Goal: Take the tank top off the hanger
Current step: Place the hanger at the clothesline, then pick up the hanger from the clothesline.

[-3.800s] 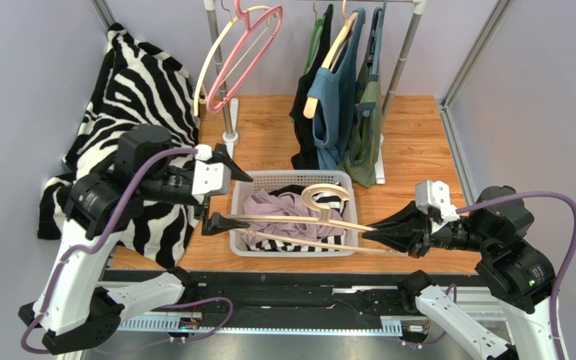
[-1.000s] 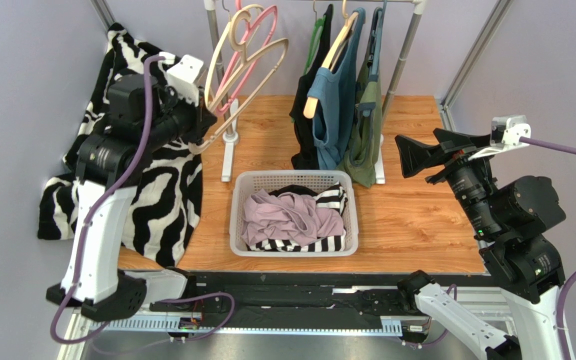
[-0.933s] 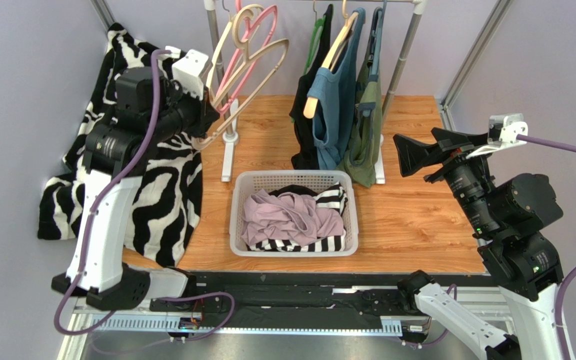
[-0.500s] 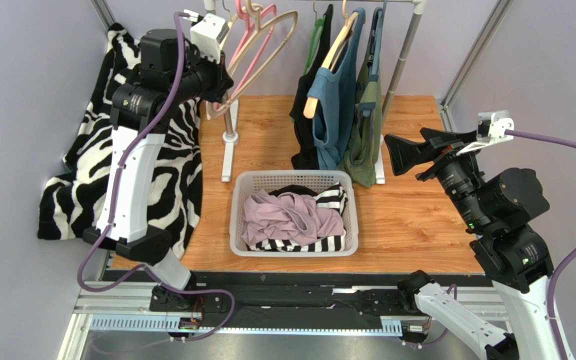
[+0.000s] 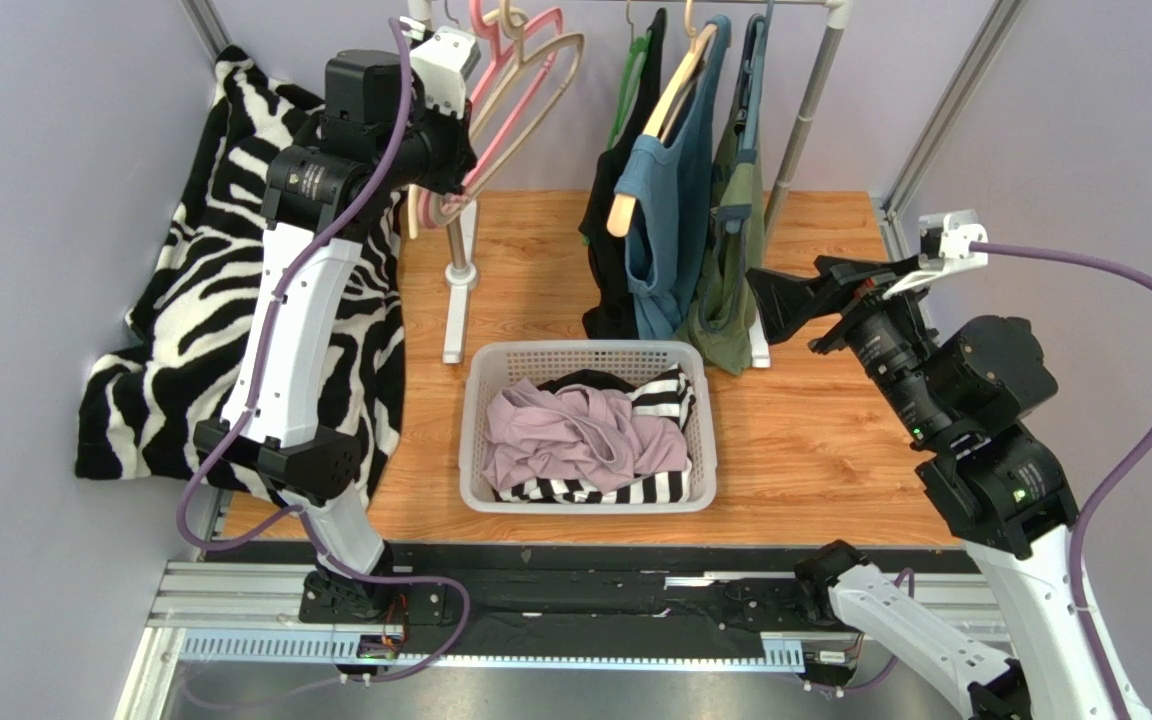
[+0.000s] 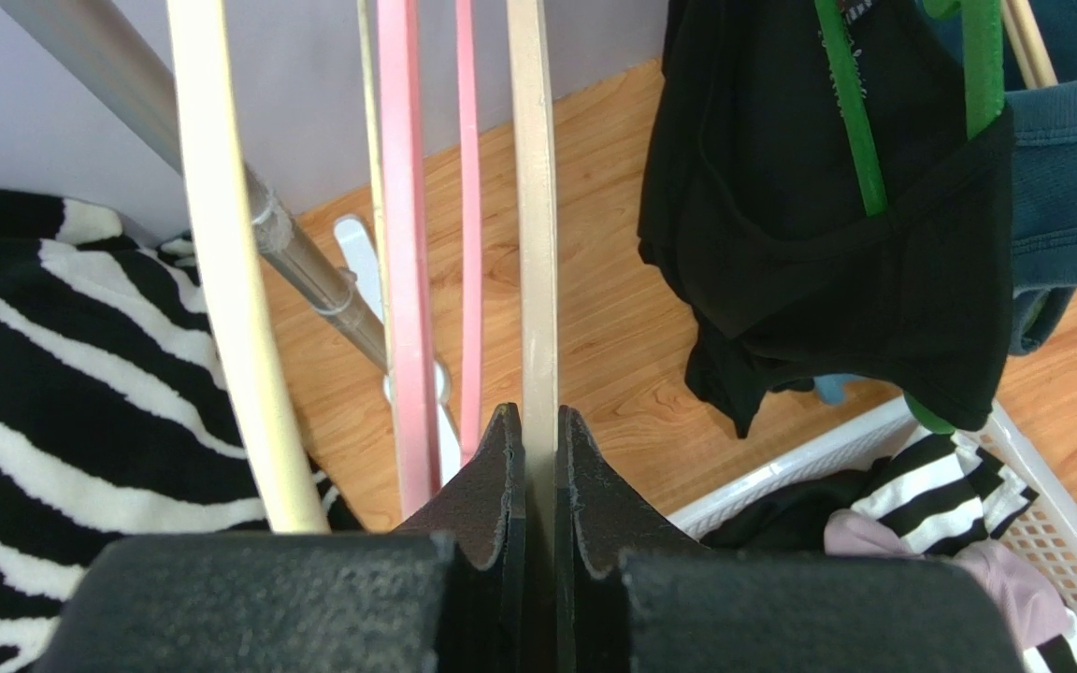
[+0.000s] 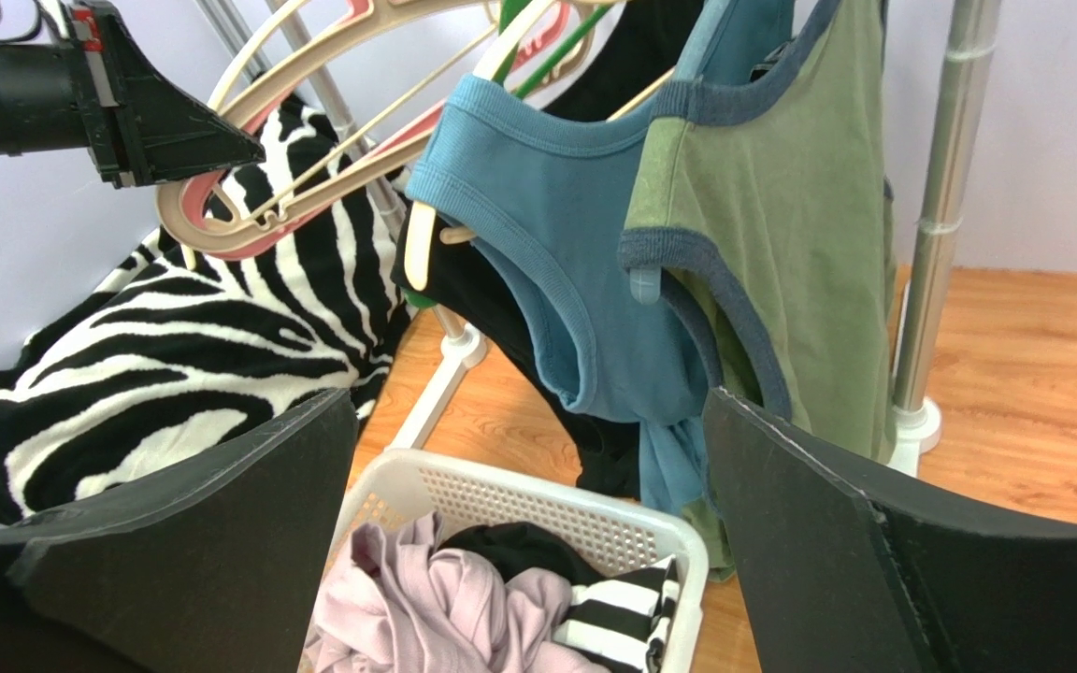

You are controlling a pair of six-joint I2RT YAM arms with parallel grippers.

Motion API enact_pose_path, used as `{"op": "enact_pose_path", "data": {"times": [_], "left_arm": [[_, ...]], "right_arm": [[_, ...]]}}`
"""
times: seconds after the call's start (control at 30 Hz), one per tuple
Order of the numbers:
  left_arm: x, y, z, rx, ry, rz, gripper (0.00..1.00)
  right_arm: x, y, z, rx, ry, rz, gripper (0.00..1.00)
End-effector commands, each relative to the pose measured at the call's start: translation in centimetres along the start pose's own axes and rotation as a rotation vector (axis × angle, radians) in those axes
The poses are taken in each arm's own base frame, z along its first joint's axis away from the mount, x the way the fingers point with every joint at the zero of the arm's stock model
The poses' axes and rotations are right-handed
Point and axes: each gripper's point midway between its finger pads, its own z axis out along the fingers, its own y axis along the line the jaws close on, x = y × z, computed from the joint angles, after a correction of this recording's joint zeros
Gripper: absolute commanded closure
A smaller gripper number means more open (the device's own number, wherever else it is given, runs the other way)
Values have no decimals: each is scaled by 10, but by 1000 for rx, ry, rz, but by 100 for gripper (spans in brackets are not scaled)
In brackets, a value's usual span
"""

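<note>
Black-and-white stripes cover the zebra cloth (image 5: 192, 300); blue tank top (image 7: 558, 239), olive-green tank top (image 7: 797, 211), pink hanger (image 6: 401, 253), cream hanger (image 6: 537, 211) — and a white basket (image 5: 585, 500).

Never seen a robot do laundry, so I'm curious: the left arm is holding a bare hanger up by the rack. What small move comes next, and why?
Probably easing the cream hanger onto the rack so it can be released. The left gripper is shut on it, it carries no garment, and it hangs beside the pink hanger. The open right gripper faces the green tank top.
</note>
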Motion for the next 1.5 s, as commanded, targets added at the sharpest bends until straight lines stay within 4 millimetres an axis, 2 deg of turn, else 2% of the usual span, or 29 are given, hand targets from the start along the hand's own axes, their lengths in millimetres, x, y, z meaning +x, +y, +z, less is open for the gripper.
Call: {"op": "enact_pose_path", "data": {"times": [0.0,0.07,0.1,0.17,0.2,0.23,0.27,0.3,0.33,0.37,0.4,0.47,0.5,0.53,0.57,0.6,0.63,0.67,0.7,0.77,0.8,0.83,0.9,0.93,0.97,1.03,1.1,1.27,1.47], "left_arm": [[-17,-8,-14,-2,-67,36,100],[-18,-15,-22,16,-73,51,100],[-16,-17,-24,19,-70,54,100],[-20,-19,-37,31,-92,54,96],[-19,-22,-39,45,-92,53,76],[-20,-23,-44,52,-100,55,65],[-23,-24,-54,58,-116,59,55],[-24,-29,-59,83,-126,65,24],[-25,-31,-63,91,-134,70,13],[-28,-32,-73,99,-152,74,8],[-27,-35,-76,112,-153,76,4],[-30,-36,-86,116,-175,80,4],[-30,-37,-90,120,-178,87,3],[-30,-37,-93,124,-182,95,3],[-31,-38,-100,127,-193,103,3],[-31,-40,-103,138,-199,109,2],[-31,-40,-107,141,-206,120,2],[-32,-41,-115,140,-220,125,2],[-33,-42,-119,148,-231,132,2],[-34,-44,-133,156,-256,146,1],[-36,-46,-138,163,-269,150,1],[-36,-47,-142,168,-275,159,1],[-36,-50,-151,182,-291,169,1],[-36,-50,-157,184,-301,177,1],[-34,-51,-156,189,-297,180,1],[-34,-53,-160,197,-311,187,1],[-31,-53,-158,199,-299,183,1],[-28,-50,-157,184,-293,187,1],[-26,-49,-159,175,-298,182,1]], "right_arm": [[-11,14,24,-37,3,53,0],[-30,33,31,-110,-27,105,0],[-30,38,45,-119,-15,154,0],[-55,61,52,-203,-62,278,0],[-58,80,56,-299,-39,309,0],[-62,102,68,-424,-37,279,0],[-73,138,54,-624,-29,210,0],[-83,144,59,-623,-62,146,0],[-44,132,93,-487,83,137,0],[-50,133,104,-385,53,95,0],[-72,140,102,-390,-3,-12,0],[-42,146,132,-282,57,-98,0],[-49,148,137,-250,30,-138,0],[-46,145,145,-210,25,-201,0],[-30,138,164,-107,50,-241,0],[-33,133,170,-49,40,-242,0],[-45,131,167,-34,34,-273,0],[-31,137,179,-59,67,-275,0],[-31,140,180,-91,77,-234,0],[-9,154,190,-217,123,-108,0],[-22,155,181,-249,92,-49,0],[-2,154,192,-260,97,-7,0],[-1,146,198,-215,81,33,0],[13,134,202,-147,125,21,0],[7,132,204,-126,124,25,1],[27,123,209,-75,181,17,3],[41,115,211,-32,201,26,7],[33,76,196,162,169,11,10],[34,29,173,401,213,-90,9]]}}
